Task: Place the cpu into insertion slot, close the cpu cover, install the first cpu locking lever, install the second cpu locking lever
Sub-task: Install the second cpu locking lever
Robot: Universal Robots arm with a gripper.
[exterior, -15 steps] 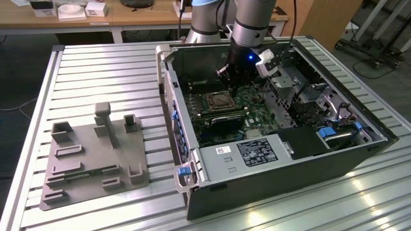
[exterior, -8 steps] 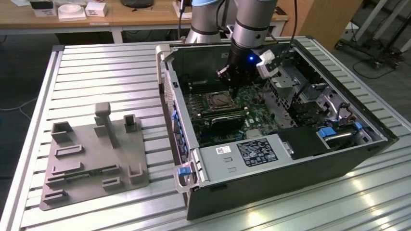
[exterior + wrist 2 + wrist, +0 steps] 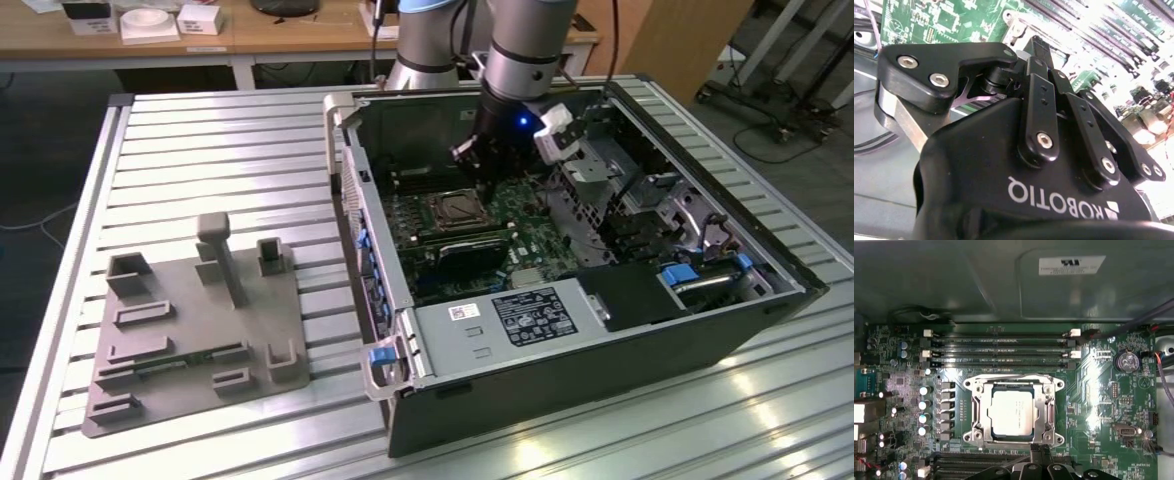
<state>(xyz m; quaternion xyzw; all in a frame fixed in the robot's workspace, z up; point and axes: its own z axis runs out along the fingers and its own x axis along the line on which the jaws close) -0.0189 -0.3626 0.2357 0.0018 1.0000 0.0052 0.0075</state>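
Note:
The cpu (image 3: pixel 1011 412), a silvery square chip, lies flat in the insertion slot (image 3: pixel 1055 386) on the green board. The cpu cover (image 3: pixel 1047 415) lies down around it, its cut-out framing the chip. A thin metal lever (image 3: pixel 1009 376) runs along each side of the socket, left and right. My gripper (image 3: pixel 1040 454) hovers just off the front socket edge, fingers together and holding nothing. In the exterior view the gripper (image 3: pixel 483 165) hangs inside the open computer case, just by the front edge of the socket (image 3: pixel 454 208). The second wrist view shows the gripper (image 3: pixel 1040 47) with black fingers pressed together above the board.
The open case (image 3: pixel 350 200) lies on a slatted metal table (image 3: pixel 200 150). A grey box with a white label (image 3: pixel 514 318) sits at the case's front. Long memory slots (image 3: pixel 1004 351) run beside the socket. A grey fixture block (image 3: pixel 200 320) stands on the exterior view's left.

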